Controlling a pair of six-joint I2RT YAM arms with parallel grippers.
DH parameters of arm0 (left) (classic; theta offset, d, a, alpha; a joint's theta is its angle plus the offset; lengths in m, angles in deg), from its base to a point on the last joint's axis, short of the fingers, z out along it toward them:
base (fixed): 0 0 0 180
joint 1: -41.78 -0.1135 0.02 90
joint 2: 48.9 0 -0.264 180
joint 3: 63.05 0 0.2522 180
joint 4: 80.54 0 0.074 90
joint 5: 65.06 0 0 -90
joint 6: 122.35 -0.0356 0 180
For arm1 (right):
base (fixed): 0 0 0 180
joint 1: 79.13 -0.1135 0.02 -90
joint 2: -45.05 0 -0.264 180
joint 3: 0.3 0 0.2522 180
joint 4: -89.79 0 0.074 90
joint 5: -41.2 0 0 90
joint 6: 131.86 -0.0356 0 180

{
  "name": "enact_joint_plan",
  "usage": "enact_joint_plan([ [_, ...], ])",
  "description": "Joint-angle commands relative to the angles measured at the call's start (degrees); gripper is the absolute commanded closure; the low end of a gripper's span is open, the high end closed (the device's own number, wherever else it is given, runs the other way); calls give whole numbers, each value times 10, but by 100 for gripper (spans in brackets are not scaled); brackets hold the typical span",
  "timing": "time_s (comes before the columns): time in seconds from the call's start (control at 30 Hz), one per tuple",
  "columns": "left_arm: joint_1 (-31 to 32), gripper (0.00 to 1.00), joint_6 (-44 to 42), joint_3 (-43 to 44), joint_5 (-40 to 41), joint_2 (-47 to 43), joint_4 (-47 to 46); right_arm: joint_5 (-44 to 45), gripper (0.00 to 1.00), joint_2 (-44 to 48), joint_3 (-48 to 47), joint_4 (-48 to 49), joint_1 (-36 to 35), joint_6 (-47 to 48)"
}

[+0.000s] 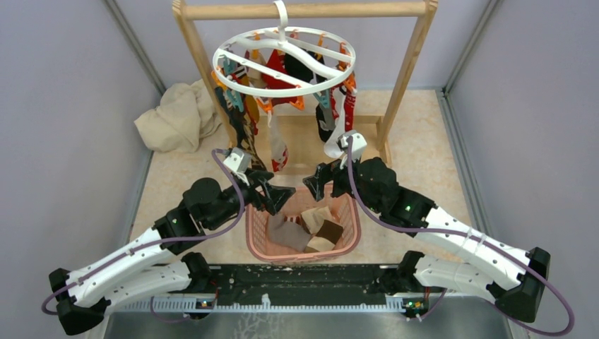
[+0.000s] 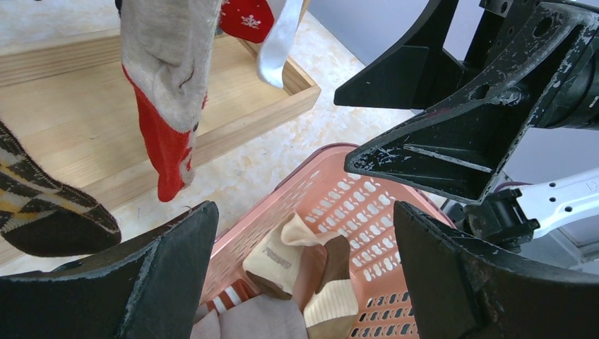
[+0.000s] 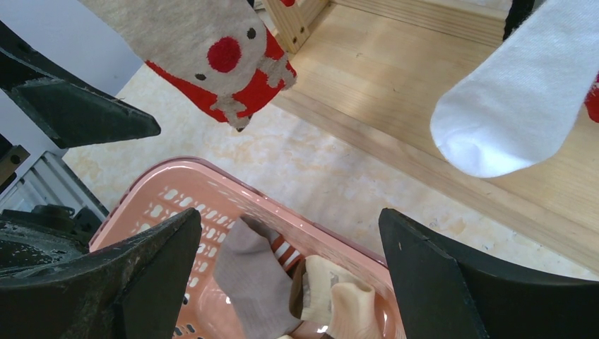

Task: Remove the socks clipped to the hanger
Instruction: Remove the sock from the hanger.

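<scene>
Socks lie loose in the pink basket nearest the arm bases, a few tan, brown and grey ones heaped together, so part of the job looks done. Over the basket's far rim the two arms meet: the left gripper and the right gripper face each other, each with its fingers spread wide and nothing between them. Just beyond and above them dangle the ones not yet taken. A grey reindeer sock with a red toe hangs straight down between the two grippers, its long axis vertical and its toe lowest. A white sock hangs the same way on the right arm's side, and a dark checked sock on the left arm's. The white one seems nearest the right gripper, up and ahead of its fingers, so that arm would likely rise, close across the toe and pull downward. Higher up, the white ring hanger holds many more by orange and teal clips and hooks onto the wooden rail. A beige cloth lies far left.
</scene>
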Motion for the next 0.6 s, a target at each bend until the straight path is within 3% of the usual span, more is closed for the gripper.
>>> enact_joint_plan([
  [0.0,4,1,-3,17,-12,-12,-8,-1,3,9,-19,24,4,-8],
  [0.57,4,1,-7,-23,-38,-76,-69,-1,3,12,-10,24,4,-14],
])
